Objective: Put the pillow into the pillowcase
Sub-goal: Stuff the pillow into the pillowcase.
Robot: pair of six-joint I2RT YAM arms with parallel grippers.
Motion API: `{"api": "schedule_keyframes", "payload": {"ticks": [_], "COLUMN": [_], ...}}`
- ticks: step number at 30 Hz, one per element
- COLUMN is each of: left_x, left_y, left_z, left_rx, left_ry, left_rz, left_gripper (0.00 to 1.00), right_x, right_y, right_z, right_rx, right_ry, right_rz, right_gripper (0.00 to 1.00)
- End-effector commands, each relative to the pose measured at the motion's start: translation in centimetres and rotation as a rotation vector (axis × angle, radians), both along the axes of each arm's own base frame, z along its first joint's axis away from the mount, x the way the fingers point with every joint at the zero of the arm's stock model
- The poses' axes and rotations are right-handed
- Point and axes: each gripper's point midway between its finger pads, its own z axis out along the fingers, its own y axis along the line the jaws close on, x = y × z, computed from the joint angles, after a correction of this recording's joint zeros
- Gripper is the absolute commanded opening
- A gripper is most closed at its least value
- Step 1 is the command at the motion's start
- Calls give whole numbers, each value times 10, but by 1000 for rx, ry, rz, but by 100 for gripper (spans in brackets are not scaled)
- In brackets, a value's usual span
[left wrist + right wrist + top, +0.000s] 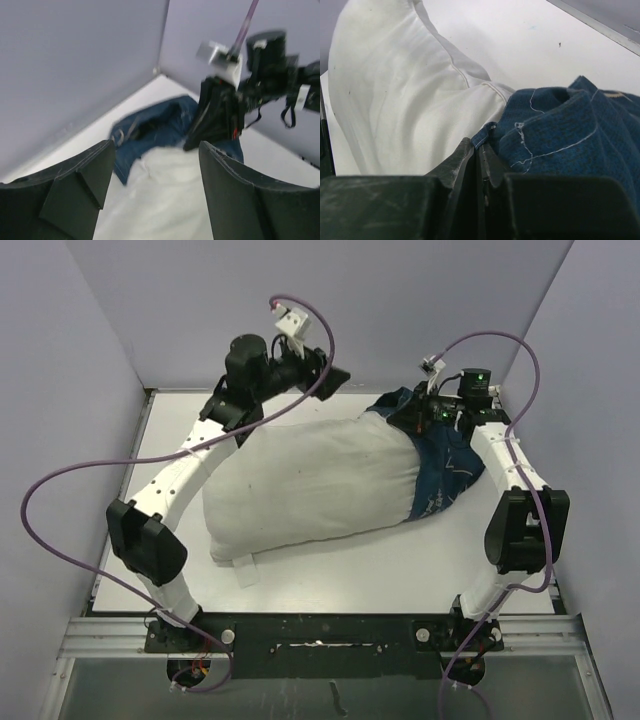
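Right tool (479,152) tight on pillowcase (570,135)

Top view: soft, even light from above, no glare. Faint shadows on table (400,560) under pillow (310,490) edge & under my arms. Left wrist view: blurry all over. Pillowcase (150,130) & my right arm (220,115) smeared, my left fingers (75,185) dark w/ soft edges. Right wrist view: sharp on pillowcase weave & pillow seam. My right fingers (455,170) too close, out of focus. Pillow bright, folds softly shaded.
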Motion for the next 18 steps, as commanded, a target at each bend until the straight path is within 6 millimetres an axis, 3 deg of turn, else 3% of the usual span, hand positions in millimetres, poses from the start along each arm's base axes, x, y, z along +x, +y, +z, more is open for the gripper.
{"api": "schedule_keyframes", "payload": {"ticks": [1, 5, 8, 14, 18], "left_x": [11, 32, 32, 20, -4], "left_y": [-16, -28, -34, -37, -50], "left_z": [-23, -73, -94, -125, -148], "left_rx": [152, 205, 105, -14, -30], "left_ry": [11, 32, 155, 314, 426], "left_rz": [-85, -238, -441, -637, -730], "left_gripper": [66, 78, 81, 89, 87], "right_x": [-15, -13, -13, -11, -5], "right_y": [4, 2, 1, -1, -3], "right_z": [23, 27, 29, 26, 26], "right_rx": [63, 68, 68, 61, 43], "right_ry": [-21, -36, -43, -38, -41], "right_rz": [46, 39, 37, 29, 12], "right_gripper": [0, 0, 0, 0, 0]}}
